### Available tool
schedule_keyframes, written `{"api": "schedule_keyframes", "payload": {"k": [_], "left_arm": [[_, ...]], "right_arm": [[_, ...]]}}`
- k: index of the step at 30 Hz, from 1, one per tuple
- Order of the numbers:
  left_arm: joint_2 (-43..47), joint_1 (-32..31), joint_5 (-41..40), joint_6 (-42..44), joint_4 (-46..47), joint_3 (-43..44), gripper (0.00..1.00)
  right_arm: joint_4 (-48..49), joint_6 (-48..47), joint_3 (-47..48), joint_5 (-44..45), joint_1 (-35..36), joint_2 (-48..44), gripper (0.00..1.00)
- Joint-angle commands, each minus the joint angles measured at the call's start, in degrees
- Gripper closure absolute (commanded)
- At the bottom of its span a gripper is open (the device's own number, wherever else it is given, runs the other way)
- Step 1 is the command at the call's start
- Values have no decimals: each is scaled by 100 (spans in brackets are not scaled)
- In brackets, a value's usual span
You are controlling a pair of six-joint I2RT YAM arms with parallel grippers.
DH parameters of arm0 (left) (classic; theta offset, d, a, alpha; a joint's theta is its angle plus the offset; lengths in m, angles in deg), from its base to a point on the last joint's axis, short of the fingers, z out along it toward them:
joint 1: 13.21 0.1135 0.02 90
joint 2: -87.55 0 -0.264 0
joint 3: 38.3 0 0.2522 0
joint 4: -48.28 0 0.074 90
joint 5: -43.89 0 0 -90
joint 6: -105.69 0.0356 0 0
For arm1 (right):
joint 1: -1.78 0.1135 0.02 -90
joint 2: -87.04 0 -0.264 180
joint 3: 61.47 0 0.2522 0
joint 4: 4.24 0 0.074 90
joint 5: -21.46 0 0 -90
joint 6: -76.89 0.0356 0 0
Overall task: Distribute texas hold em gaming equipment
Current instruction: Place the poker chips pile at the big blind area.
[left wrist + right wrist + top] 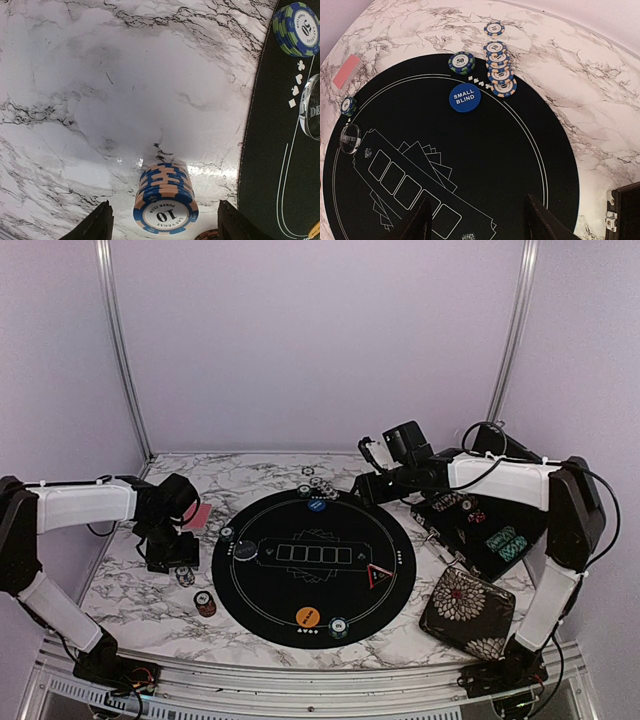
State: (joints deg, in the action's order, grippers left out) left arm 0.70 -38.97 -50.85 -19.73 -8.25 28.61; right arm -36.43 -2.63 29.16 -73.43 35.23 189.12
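Chip stack (166,200): on table (100,100), just left of mat (313,565), between the spread, non-contacting fingers of left gripper (163,212). Right gripper (480,220): spread, empty, above mat. Placed: button (464,97), triangle (377,575), rim stacks (461,62). Judged remaining: this stack, cards (346,71) off mat, chips (500,538) in case (447,532).

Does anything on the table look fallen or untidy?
Yes. Beside the small blind button, the blue-and-orange chips lie in an overlapping row at the mat edge, like a toppled stack; one chip lies apart on the marble. The green 50 stack beside them stands neat.
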Motion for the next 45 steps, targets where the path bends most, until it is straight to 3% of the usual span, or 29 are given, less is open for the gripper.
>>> {"api": "schedule_keyframes", "payload": {"k": [1,24,45], "left_arm": [[-112,27,49,95,37,-59,28],[-383,27,95,176,189,-52,46],[-429,27,48,246,194,-128,55]], "right_arm": [[95,-20,13,23,-68,-134,40],[76,-20,22,61,-75,-92,40],[59,-23,31,67,-76,-74,40]]}}
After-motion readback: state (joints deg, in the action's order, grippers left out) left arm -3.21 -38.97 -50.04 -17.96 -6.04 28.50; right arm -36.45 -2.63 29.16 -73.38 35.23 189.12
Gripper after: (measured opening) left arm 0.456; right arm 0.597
